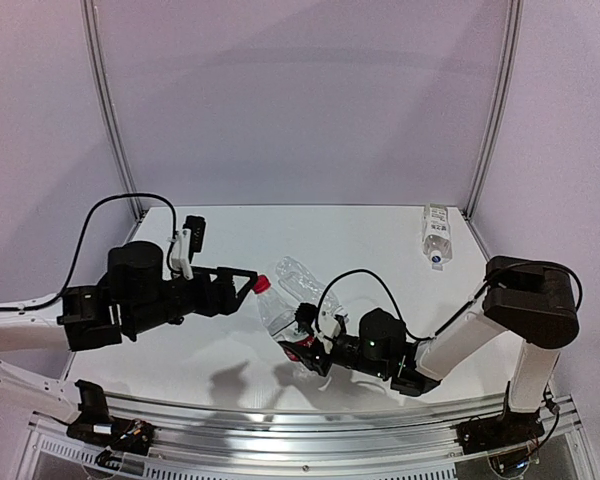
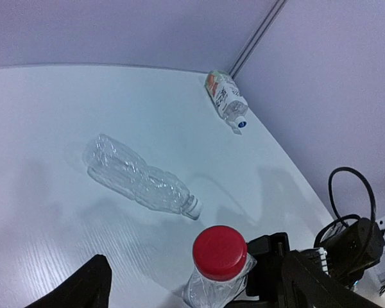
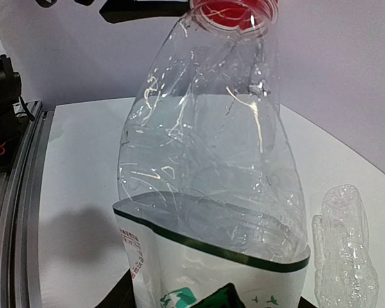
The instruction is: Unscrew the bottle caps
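My right gripper (image 1: 302,345) is shut on the lower body of a clear bottle (image 3: 212,167) with a white-and-green label and holds it tilted up off the table. Its red cap (image 2: 219,251) is on the neck and shows in the top view (image 1: 263,285). My left gripper (image 1: 250,287) is open, with one finger on each side of the red cap and neither touching it. A slim ribbed bottle (image 2: 138,176) lies on its side behind them (image 1: 298,273). A third, labelled bottle (image 2: 223,93) with a white-and-blue cap (image 2: 241,123) lies at the far right (image 1: 435,235).
The white table (image 1: 230,370) ends in a metal rail (image 1: 310,420) along the near edge. Grey walls with upright metal posts (image 1: 492,110) close the back. A black cable (image 1: 370,280) loops over my right arm.
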`<action>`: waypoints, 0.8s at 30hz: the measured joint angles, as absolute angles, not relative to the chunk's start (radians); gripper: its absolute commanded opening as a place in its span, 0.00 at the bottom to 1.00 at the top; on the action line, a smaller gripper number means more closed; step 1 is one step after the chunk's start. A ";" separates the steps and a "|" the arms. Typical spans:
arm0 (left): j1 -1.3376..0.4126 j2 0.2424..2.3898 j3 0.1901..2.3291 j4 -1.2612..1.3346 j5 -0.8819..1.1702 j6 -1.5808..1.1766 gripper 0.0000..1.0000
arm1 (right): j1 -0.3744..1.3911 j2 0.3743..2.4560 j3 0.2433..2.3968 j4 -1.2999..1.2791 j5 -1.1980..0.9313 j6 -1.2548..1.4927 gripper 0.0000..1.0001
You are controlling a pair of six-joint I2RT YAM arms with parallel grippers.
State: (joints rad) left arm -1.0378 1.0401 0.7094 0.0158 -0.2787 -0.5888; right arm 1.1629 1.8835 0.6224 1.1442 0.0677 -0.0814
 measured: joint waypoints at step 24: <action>-1.021 1.028 0.615 0.176 0.038 -0.359 0.70 | 1.163 1.883 0.570 1.232 -0.191 -0.077 0.50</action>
